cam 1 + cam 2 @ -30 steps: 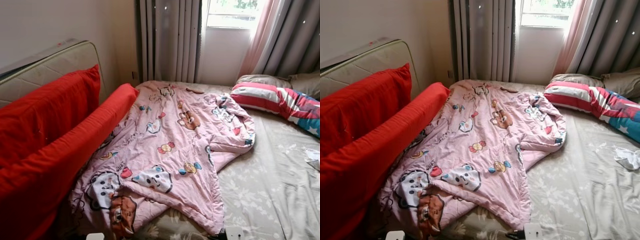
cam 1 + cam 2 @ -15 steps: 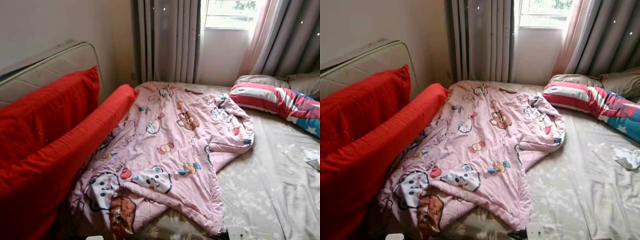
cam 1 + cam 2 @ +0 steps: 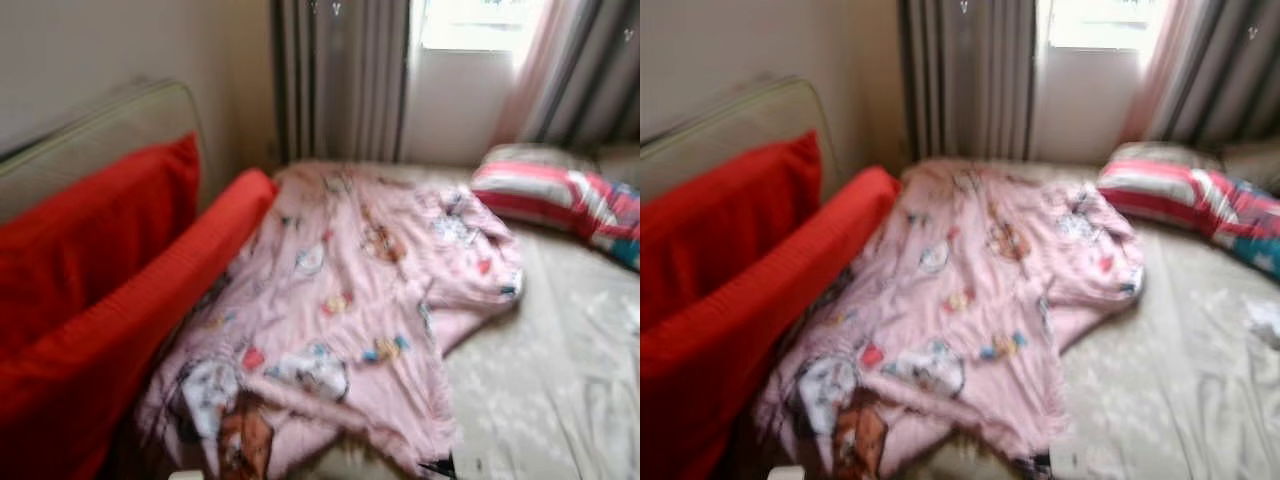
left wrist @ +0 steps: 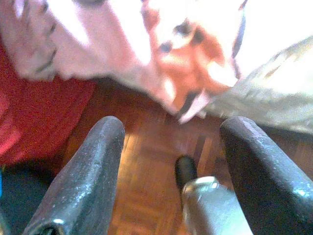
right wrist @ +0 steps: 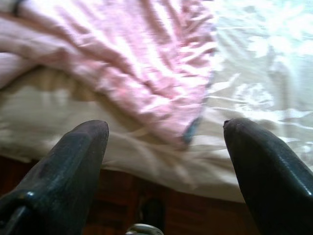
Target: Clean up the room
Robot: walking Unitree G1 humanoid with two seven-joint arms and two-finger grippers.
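Observation:
A rumpled pink cartoon-print quilt (image 3: 350,300) lies spread over the left half of the bed, its near corner hanging over the bed's front edge. Under it is a beige flowered sheet (image 3: 540,380). My left gripper (image 4: 173,129) is open, low at the bed's foot above the wooden floor (image 4: 146,181), with the quilt's hanging edge (image 4: 186,63) beyond its fingers. My right gripper (image 5: 166,129) is open too, facing the quilt's corner (image 5: 161,83) on the sheet at the bed's front edge. The head views are blurred.
Two big red cushions (image 3: 90,270) lean along the bed's left side against a padded board (image 3: 100,130). A striped pillow (image 3: 560,195) lies at the far right. Grey curtains (image 3: 340,80) and a window (image 3: 470,25) stand behind the bed. A small white crumpled thing (image 3: 1262,320) lies on the sheet.
The head views have gone blurry and shifted a little, so the camera is moving. Quilt, cushions and pillow lie where they did.

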